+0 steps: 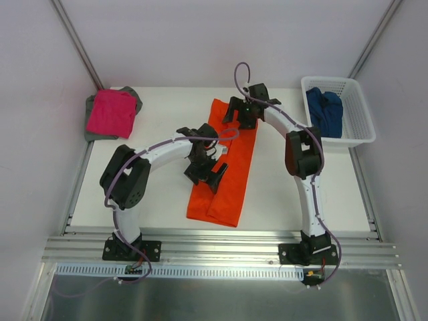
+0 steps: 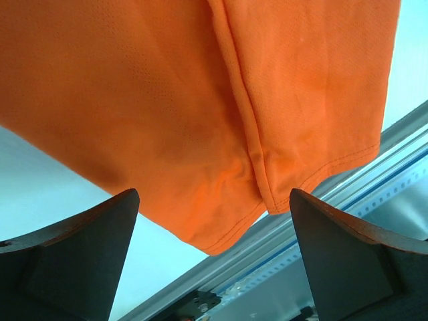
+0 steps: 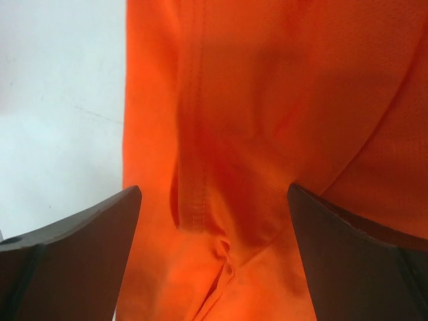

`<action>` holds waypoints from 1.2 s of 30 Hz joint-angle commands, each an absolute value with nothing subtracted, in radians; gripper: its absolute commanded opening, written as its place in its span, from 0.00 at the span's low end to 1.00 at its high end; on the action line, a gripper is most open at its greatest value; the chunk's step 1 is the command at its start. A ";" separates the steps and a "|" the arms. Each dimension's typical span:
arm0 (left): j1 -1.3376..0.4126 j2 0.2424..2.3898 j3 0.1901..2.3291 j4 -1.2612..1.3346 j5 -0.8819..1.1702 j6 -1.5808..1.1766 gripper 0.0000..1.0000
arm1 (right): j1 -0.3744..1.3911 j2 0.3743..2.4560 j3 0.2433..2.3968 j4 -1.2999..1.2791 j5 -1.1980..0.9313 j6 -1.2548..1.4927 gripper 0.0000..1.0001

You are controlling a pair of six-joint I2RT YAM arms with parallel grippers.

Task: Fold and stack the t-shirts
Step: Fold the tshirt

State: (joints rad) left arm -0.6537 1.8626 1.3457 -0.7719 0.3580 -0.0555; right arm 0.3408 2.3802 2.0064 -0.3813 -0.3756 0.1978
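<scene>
An orange t-shirt (image 1: 227, 170) lies in the middle of the table, folded lengthwise into a long strip. My left gripper (image 1: 206, 172) hovers over its left side, open with nothing between the fingers; its wrist view shows the shirt's near hem (image 2: 234, 200). Above the strip's far end, my right gripper (image 1: 242, 110) is open too, and the orange cloth (image 3: 267, 134) lies below its fingers. A magenta t-shirt (image 1: 112, 112) sits folded on a grey one (image 1: 89, 124) at the far left. The dark blue t-shirt (image 1: 326, 112) lies crumpled in the basket.
A white lattice basket (image 1: 358, 127) stands at the far right of the table. Metal rails (image 1: 221, 254) run along the near edge by the arm bases. Grey walls close the table in at the back and sides.
</scene>
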 commanded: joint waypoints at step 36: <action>-0.621 1.755 1.384 -0.798 0.060 -0.025 0.99 | 0.336 2.151 1.945 -0.334 -0.261 0.109 0.96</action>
